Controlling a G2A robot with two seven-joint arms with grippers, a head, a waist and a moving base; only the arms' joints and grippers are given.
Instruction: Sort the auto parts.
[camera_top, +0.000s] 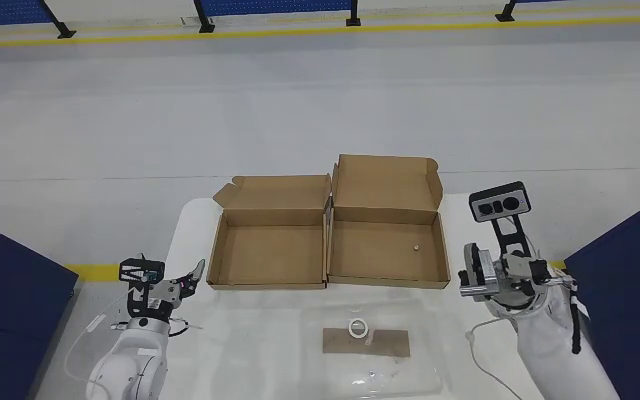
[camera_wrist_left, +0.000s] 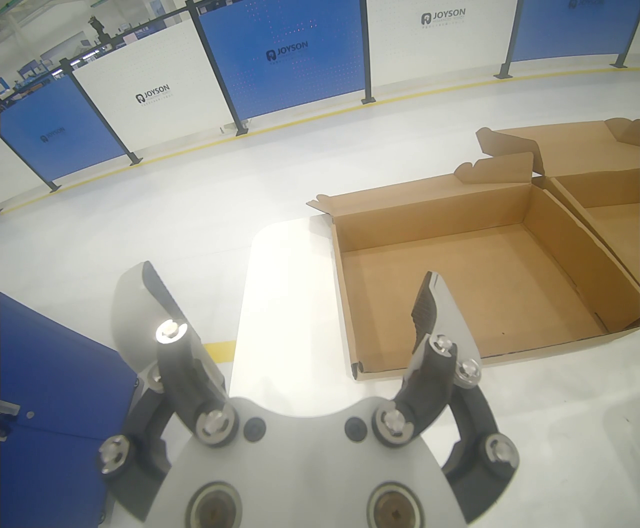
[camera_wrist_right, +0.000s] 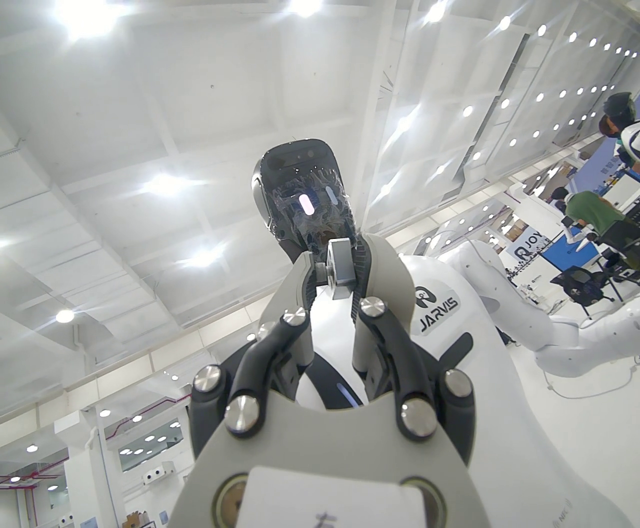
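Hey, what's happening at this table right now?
A two-armed robot is sorting auto parts. Its right gripper is shut on a small grey metal part and points upward. The left gripper is open and empty beside an empty open cardboard box. A white ring lies on a brown strip.

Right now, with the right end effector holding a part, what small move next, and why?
Probably swing the right end effector down over the right cardboard box: it grips a small grey metal part, pointing upward, and that box already holds one small piece.
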